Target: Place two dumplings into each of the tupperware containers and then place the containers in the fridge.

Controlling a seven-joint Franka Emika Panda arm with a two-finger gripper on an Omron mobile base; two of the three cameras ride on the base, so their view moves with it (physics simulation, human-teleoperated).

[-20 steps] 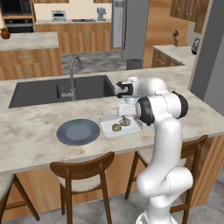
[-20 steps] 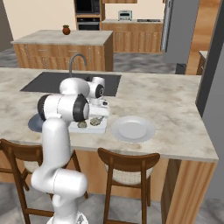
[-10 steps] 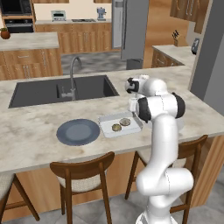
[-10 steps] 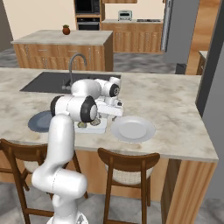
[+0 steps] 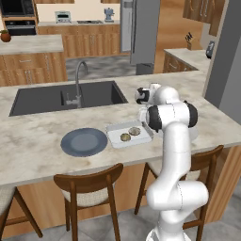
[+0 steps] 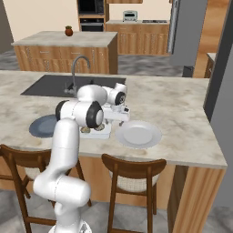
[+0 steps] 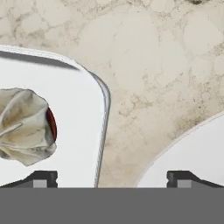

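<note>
The gripper (image 7: 111,177) is swung sideways from above the tupperware container (image 5: 128,134) toward the white round plate (image 6: 138,134), its jaws spread wide. Both dumplings (image 5: 130,134) are still visible inside the container in the left base view.

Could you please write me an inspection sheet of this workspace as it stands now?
Surface: marble counter, with a dark sink.
Job's things: rectangular tupperware container holding two dumplings; fridge at the back.
Clutter: blue-grey plate and round white plate, both bare.
Grippers: gripper above the gap between the container and the white plate, fingers spread wide, holding nothing.
Cables: nothing seen.
Surroundings: wooden stools, island counter, wall oven.
</note>
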